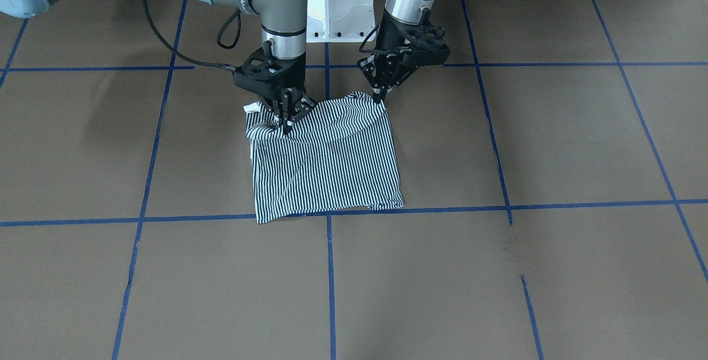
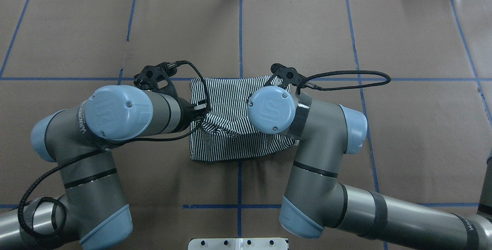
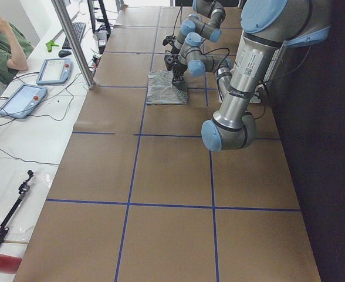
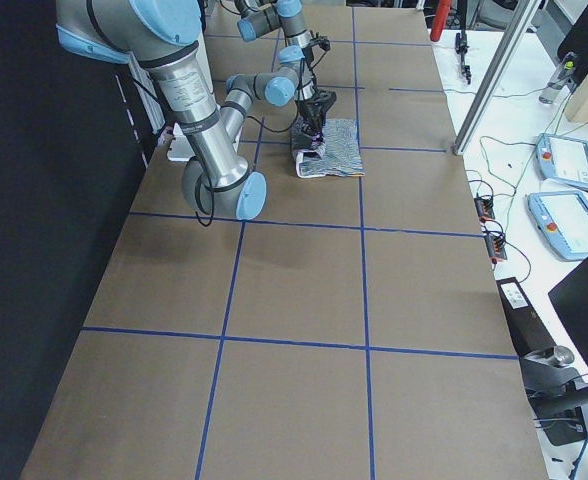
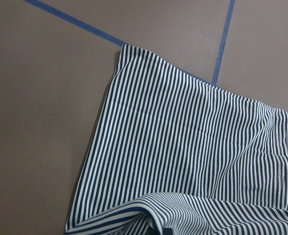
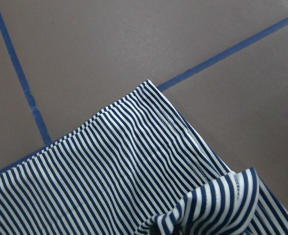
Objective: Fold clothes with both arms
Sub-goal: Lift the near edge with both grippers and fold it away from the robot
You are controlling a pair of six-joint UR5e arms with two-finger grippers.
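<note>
Folding is well along, judging by the layout: the striped shirt (image 1: pixel 326 172) lies as a compact rectangle just left of centre in the front-facing view, on the brown-papered bench (image 1: pixel 553 139), its lower edge along a blue tape line (image 1: pixel 182 219). Both hands work the upper edge, the one nearest the robot's base. The right hand (image 1: pixel 286 118), at the shirt's upper left, has its fingers closed down on a bunched pinch of fabric. The left hand (image 1: pixel 380 96), at the upper right corner, has its fingertips drawn together on the very edge of the cloth, which appears to rise towards them. Each wrist camera shows a lifted fold at the bottom of its frame, which fits both grips.

The step in hand looks like another fold, upper edge over lower. It calls for both hands to lift evenly, travel together down the frame, and release only once the edges line up. The right hand's bunched grip may leave a wrinkle.
</note>
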